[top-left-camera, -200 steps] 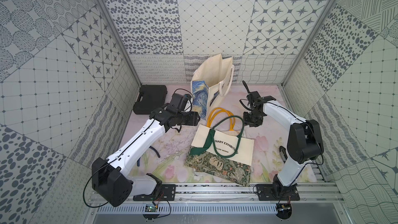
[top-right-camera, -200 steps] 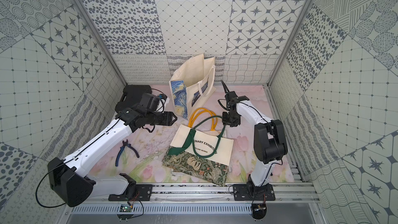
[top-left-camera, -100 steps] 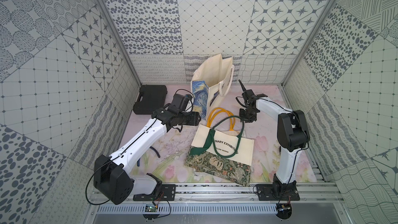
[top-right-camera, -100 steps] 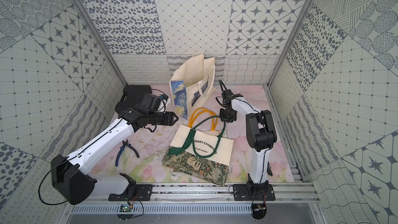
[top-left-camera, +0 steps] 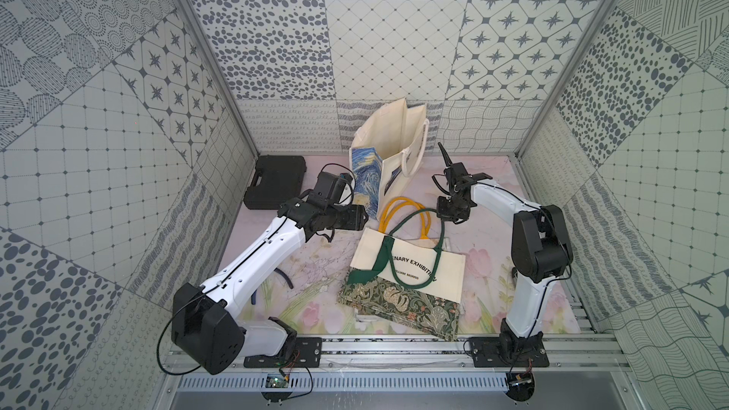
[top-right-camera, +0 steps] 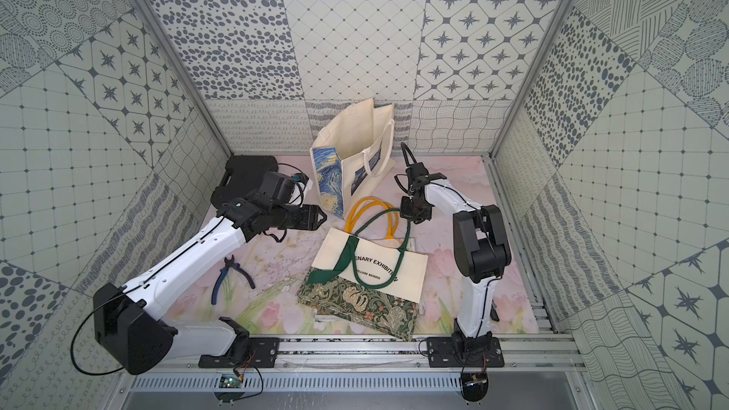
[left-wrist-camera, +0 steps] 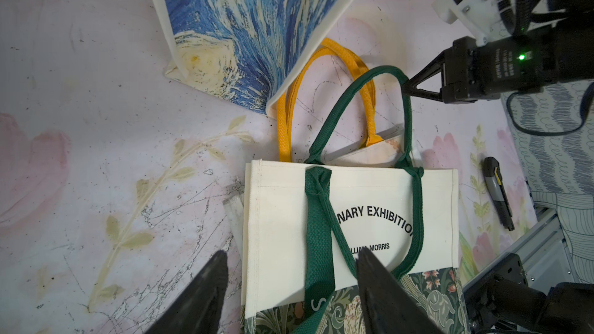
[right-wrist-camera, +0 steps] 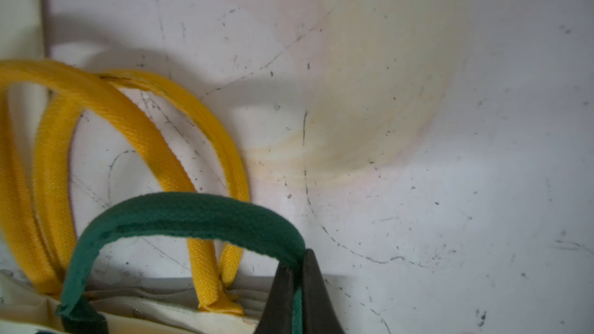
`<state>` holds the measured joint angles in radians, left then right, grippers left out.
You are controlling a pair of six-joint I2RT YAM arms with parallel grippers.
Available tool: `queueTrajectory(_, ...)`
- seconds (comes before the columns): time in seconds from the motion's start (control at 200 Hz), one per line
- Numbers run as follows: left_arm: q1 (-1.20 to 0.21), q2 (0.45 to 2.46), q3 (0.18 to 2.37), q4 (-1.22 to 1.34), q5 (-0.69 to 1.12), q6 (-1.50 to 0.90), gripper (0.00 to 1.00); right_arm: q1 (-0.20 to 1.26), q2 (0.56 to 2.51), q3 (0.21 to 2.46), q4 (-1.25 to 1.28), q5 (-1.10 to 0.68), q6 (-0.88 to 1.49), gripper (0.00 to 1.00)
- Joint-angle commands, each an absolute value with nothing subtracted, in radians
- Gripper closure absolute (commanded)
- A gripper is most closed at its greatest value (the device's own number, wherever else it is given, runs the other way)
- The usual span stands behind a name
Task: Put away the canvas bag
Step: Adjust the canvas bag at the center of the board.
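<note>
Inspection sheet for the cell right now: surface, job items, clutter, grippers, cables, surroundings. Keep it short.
Surface: floral mat, scuffed and scratched.
Job's things: flat canvas bag with green handle, lying over a second bag with yellow handles; open tote standing at the back.
Clutter: black case at the back; pliers beside the left arm; apparent utility knife near the right arm's base.
Grippers: right gripper shut on the green handle; left gripper open above the flat bag, holding nothing.
Cables: black cable arcs off that arm's wrist, clear of the bags.
Surroundings: patterned wall panels; aluminium rail in front.
</note>
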<state>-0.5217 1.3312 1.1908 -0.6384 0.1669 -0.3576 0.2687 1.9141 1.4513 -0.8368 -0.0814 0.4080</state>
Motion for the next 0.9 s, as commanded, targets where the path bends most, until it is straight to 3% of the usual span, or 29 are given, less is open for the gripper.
queueTrajectory(0.0,-0.517,1.327,1.193,-0.606,0.17,-0.352,0.35,0.272,1.847,1.462,-0.733,-0.095,0.382,0.99)
queueTrajectory(0.655,-0.516,1.314,1.183,-0.614,0.163,-0.354,0.35,0.325,2.035,1.732,-0.798,-0.202,0.35,0.94)
queueTrajectory(0.815,-0.517,1.312,1.18,-0.616,0.166,-0.358,0.35,0.325,2.088,1.786,-0.85,-0.23,0.342,0.86)
queueTrajectory(0.896,-0.517,1.315,1.175,-0.616,0.173,-0.369,0.35,0.323,2.102,1.812,-0.888,-0.228,0.32,0.76)
